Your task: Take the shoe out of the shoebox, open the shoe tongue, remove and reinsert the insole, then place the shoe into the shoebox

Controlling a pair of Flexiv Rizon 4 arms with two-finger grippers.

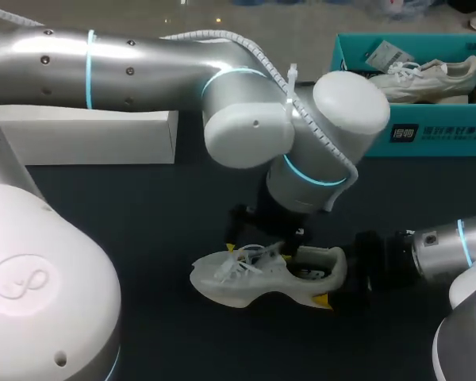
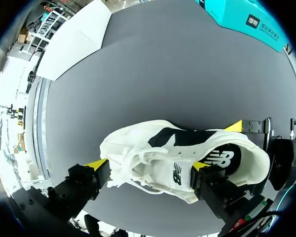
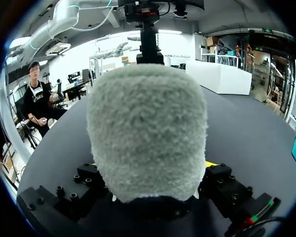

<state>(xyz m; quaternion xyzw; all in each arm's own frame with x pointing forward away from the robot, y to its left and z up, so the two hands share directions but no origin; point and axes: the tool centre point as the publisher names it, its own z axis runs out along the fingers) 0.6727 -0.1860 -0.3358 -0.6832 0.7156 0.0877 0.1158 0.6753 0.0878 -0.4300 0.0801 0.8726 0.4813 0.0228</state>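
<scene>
A white sneaker (image 1: 238, 282) stands upright on the dark table, toe toward my left arm's side. My left gripper (image 1: 262, 246) hangs over its laces. In the left wrist view the sneaker (image 2: 158, 148) lies between the wide-open fingers of the left gripper (image 2: 148, 165), which do not clamp it. My right gripper (image 1: 333, 278) comes in from the right at the heel. In the right wrist view the fuzzy grey heel (image 3: 148, 128) fills the gap of the right gripper (image 3: 150, 165), with a finger on each side.
The teal shoebox (image 1: 428, 135) stands at the back right with a second pale shoe (image 1: 428, 79) inside it. A white box (image 1: 87, 135) lies at the back left. Bare dark table spreads between them and in front of the sneaker.
</scene>
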